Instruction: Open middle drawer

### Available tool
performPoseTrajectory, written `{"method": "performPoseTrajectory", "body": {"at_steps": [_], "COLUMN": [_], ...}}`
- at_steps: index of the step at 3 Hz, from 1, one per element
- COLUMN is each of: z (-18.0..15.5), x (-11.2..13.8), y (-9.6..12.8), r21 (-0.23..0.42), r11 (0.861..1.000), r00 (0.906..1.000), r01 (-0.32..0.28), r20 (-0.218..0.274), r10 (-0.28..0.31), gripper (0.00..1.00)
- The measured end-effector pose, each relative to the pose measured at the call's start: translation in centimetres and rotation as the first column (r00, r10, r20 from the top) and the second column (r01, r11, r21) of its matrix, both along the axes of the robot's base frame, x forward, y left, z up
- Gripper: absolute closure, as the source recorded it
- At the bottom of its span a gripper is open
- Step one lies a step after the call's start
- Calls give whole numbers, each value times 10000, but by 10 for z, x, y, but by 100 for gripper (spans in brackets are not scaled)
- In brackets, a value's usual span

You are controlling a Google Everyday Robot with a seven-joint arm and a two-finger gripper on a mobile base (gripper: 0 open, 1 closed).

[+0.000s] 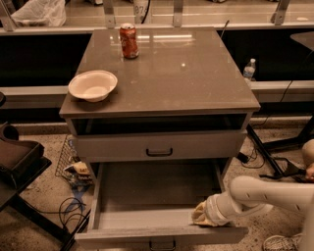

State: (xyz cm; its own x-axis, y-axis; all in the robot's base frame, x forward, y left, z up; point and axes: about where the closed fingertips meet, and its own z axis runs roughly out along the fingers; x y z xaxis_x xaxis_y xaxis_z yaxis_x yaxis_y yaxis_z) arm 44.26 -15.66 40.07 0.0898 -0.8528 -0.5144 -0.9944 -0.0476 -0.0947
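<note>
Two grey drawer fronts on show: the upper drawer [113,146] pushed in beneath a dark gap under the tabletop, and the middle drawer [142,219] pulled well out toward the camera, low in the frame. Two black bar handles too, one per front: upper handle [159,152] in full view, lower handle [162,243] almost wholly in view just above the bottom edge. One cabinet top [196,73], carrying exactly one red soda can [129,41] at the back and one white bowl [92,85] near the front left corner, well apart from each other. One gripper [202,214], a yellowish tip on a white arm [274,193] stretching in from the right, moving at the right end of the middle drawer's front wall, on the inner side. Touching the wall or just beside it? Can't say. Open or clenched? Can't tell either. One water bottle [249,69] on the ledge off to the right. One pale plastic bag [39,12] top left, cropped by the frame. Whatever sits under the open drawer: hidden by it. Left floor: cables [73,215] and litter, too murky to sort. One shoe [277,242] bottom right, cut off.
</note>
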Motion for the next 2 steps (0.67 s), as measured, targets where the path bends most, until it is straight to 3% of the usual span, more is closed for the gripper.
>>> {"method": "performPoseTrajectory", "body": {"at_steps": [1,2], "z": [0,1], "x": [-35,-38], "y": [-8,-7], "r21": [264,266], "r11": [9996,9996], "r00": [9980,9977], "r01": [114,107], "r20": [-624,-677], "r10": [-97,-89], "gripper": [100,100]}}
